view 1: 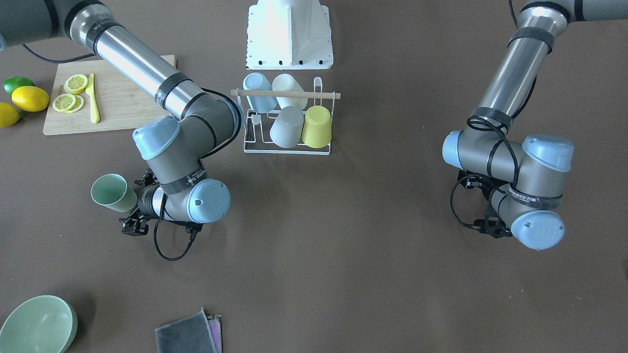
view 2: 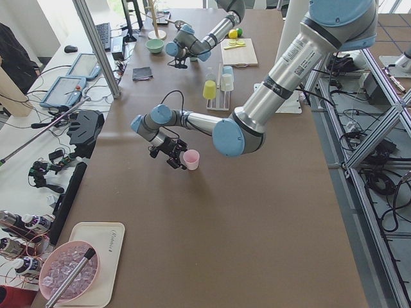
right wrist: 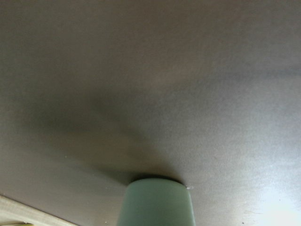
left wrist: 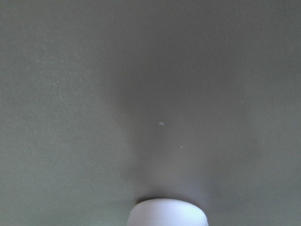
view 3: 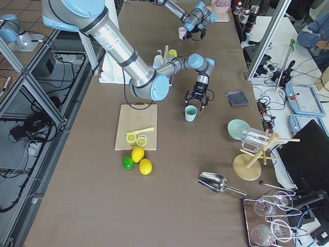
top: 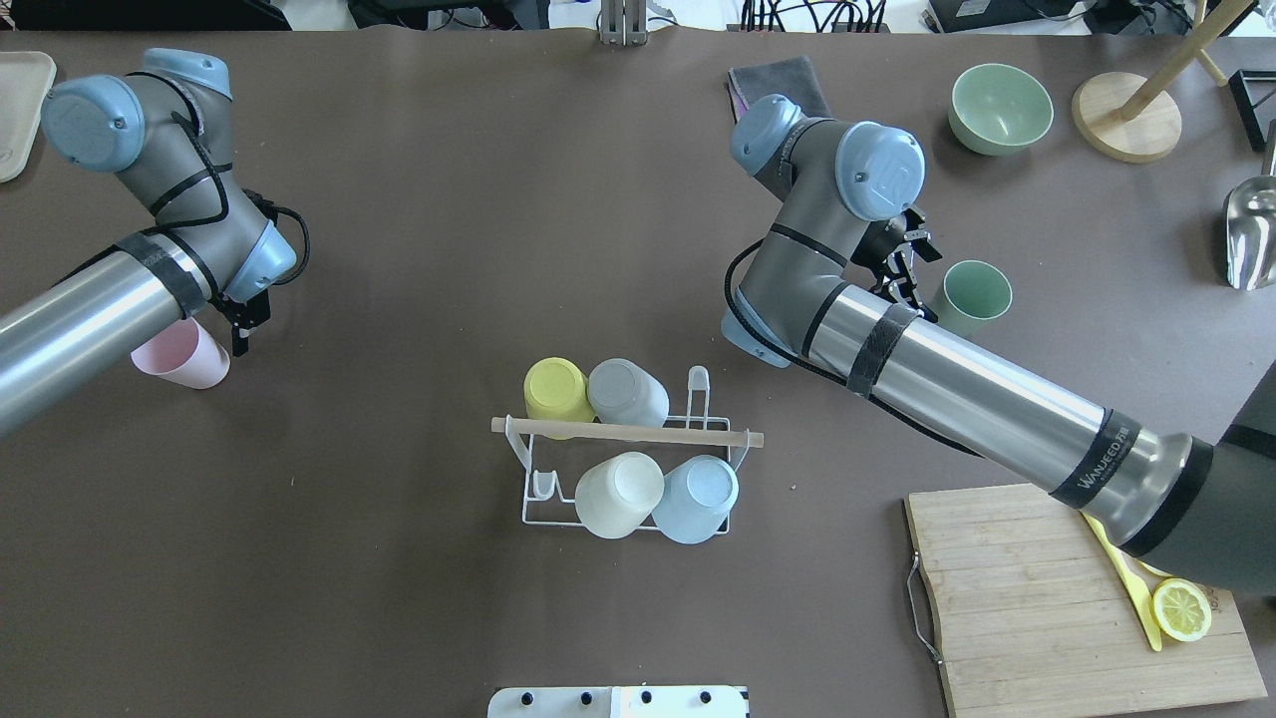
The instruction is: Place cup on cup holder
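1. Fingers of right gripper (top: 905,267) just beside green cup (top: 972,297) on bench (top: 419,249); open.
2. Left gripper (top: 244,324) by pink cup (top: 181,353), not gripping it.
3. Cup holder (top: 626,469) well apart from both, two prongs free.

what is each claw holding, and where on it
Nothing: the right claw sits beside the green plastic cup, the left claw beside the pink plastic cup, both open.

cups – 6 (top: 970,295) | lemons – 2 (view 1: 30,98) | lime – 1 (view 1: 17,84) | bowls – 2 (top: 1000,108)
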